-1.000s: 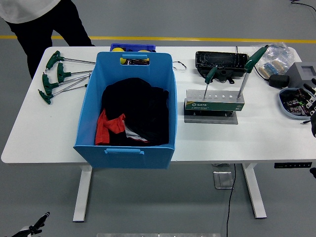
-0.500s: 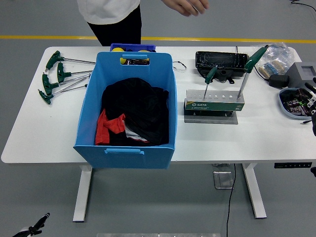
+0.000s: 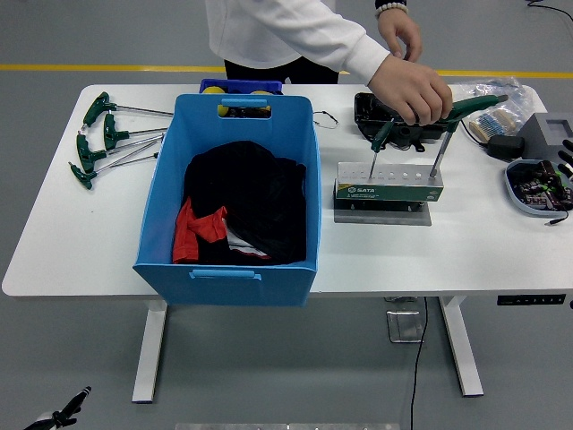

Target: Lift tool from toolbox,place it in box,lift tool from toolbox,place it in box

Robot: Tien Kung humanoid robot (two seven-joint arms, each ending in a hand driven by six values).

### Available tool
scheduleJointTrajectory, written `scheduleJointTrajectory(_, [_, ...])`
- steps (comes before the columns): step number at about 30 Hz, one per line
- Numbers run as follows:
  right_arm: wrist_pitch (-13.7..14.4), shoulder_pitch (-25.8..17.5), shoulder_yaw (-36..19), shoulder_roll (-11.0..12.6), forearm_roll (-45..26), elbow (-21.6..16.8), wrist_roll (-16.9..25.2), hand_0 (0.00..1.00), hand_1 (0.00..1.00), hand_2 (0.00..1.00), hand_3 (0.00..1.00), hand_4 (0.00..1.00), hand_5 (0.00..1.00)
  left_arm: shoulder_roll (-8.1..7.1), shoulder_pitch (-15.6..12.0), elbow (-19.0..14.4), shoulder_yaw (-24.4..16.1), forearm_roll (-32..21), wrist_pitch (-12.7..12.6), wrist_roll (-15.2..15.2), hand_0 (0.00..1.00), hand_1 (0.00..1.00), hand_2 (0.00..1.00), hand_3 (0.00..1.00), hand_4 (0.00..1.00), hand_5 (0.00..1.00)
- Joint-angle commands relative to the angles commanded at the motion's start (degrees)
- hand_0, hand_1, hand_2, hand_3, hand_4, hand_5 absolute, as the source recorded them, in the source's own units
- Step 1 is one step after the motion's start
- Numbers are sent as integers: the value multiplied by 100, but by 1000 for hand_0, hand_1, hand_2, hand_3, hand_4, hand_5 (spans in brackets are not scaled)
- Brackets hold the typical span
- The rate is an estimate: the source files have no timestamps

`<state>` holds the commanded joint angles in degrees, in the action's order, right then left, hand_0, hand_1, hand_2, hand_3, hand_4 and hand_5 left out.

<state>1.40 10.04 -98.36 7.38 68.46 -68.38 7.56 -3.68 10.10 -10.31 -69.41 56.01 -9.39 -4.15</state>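
Since the earlier frames, the person (image 3: 277, 31) in a white top has come to the table's far edge and leaned in, and one hand (image 3: 412, 90) now closes over the green handle of the right-hand T-handle tool (image 3: 445, 125), which previously stood untouched; the second hand (image 3: 400, 31) hangs above and behind it, holding nothing. The robot's right hand (image 3: 566, 157) has drawn back and shows only as a sliver of black fingers at the frame's right margin; whether they are apart or together cannot be told. Of the left arm only a small part shows near the lower left corner, with the hand's black fingers seen.

White table (image 3: 72, 242): bears all items. Blue box (image 3: 237, 202): left of the tool stand, containing black and red cloth (image 3: 237, 210). Tool stand (image 3: 389, 186): metal, a row of holes along its top, a green label reading "SATA" on its front; two tools stand in it, the gripped one at the right end and a shorter green-handled tool (image 3: 379, 143) at the left. Black tray (image 3: 394, 112): just behind the stand, partly hidden by the hand. Loose green T-handle tools (image 3: 103, 139): far left of the stand, beyond the box. Small dish (image 3: 533, 186): right of the stand; contents too small to tell.
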Motion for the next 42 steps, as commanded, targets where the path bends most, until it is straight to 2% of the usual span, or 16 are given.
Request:
scheduleJointTrajectory(6, [104, 18, 112, 185, 300, -109, 91, 927, 870, 869, 918, 998, 998, -5, 12, 0, 46, -37, -5, 4, 808, 892, 894, 808, 779, 695])
scheduleJointTrajectory(8, [245, 22, 176, 289, 552, -165, 170, 963, 905, 887, 920, 998, 998, -4, 16, 0, 62, -54, -7, 4, 808, 893, 893, 808, 780, 695])
scheduleJointTrajectory(13, [614, 58, 315, 543, 1473, -337, 360, 963, 905, 887, 920, 998, 998, -1, 15, 0, 101, -98, -10, 3, 808, 893, 893, 808, 780, 695])
scheduleJointTrajectory(14, [659, 73, 349, 591, 1643, -365, 383, 993, 916, 902, 934, 998, 936, -1, 14, 0, 108, -103, -10, 1, 808, 893, 892, 808, 781, 696])
scheduleJointTrajectory(19, [810, 266, 758, 1055, 2422, -511, 595, 993, 916, 902, 934, 998, 936, 0, -1, 0, 146, -135, -15, -9, 808, 893, 892, 808, 781, 696])
scheduleJointTrajectory(20, [825, 295, 822, 1122, 2520, -514, 619, 998, 921, 914, 959, 998, 859, 1, -2, 0, 147, -136, -15, -10, 807, 892, 892, 808, 782, 699])
scheduleJointTrajectory(24, [946, 632, 1405, 1599, 3217, -460, 754, 998, 921, 914, 959, 998, 859, 2, -15, 0, 144, -126, -15, -13, 807, 892, 892, 808, 782, 699])
scheduleJointTrajectory(25, [959, 687, 1493, 1654, 3316, -447, 770, 998, 921, 914, 959, 998, 859, 3, -15, 0, 140, -119, -15, -14, 807, 892, 892, 808, 782, 699])
scheduleJointTrajectory(26, [984, 802, 1655, 1752, 3498, -419, 799, 998, 923, 915, 967, 998, 802, 4, -15, 0, 136, -108, -16, -17, 807, 891, 891, 808, 782, 699])
scheduleJointTrajectory(29, [1084, 1098, 2116, 1968, 4031, -342, 858, 998, 923, 915, 967, 998, 802, -3, -16, 0, 153, -110, -16, -20, 807, 891, 891, 808, 782, 699])
scheduleJointTrajectory(31, [1169, 1325, 2462, 2097, 4397, -229, 893, 998, 923, 915, 967, 998, 802, -6, -14, 0, 157, -104, -19, -25, 807, 891, 891, 808, 782, 699])
scheduleJointTrajectory(32, [1201, 1423, 2617, 2139, 4537, -170, 894, 998, 917, 909, 941, 998, 747, -8, -11, 0, 157, -99, -19, -26, 807, 890, 889, 808, 780, 697])
scheduleJointTrajectory(35, [1315, 1765, 3127, 2241, 4606, 97, 887, 998, 917, 909, 941, 998, 747, -9, -5, 0, 179, -122, -22, -24, 807, 890, 889, 808, 780, 697])
scheduleJointTrajectory(37, [1386, 1991, 3450, 2248, 4484, 318, 878, 998, 917, 909, 941, 998, 747, -8, 1, 0, 212, -153, -27, -26, 807, 890, 889, 808, 780, 697])
scheduleJointTrajectory(38, [1448, 2170, 3671, 2229, 4359, 523, 876, 970, 900, 895, 871, 998, 731, -8, 10, 0, 248, -184, -29, -27, 807, 889, 889, 808, 780, 697])
scheduleJointTrajectory(42, [1530, 2694, 4181, 2120, 4187, 1176, 746, 970, 900, 895, 871, 998, 731, -9, 63, 0, 369, -281, -32, -29, 807, 889, 889, 808, 780, 697])
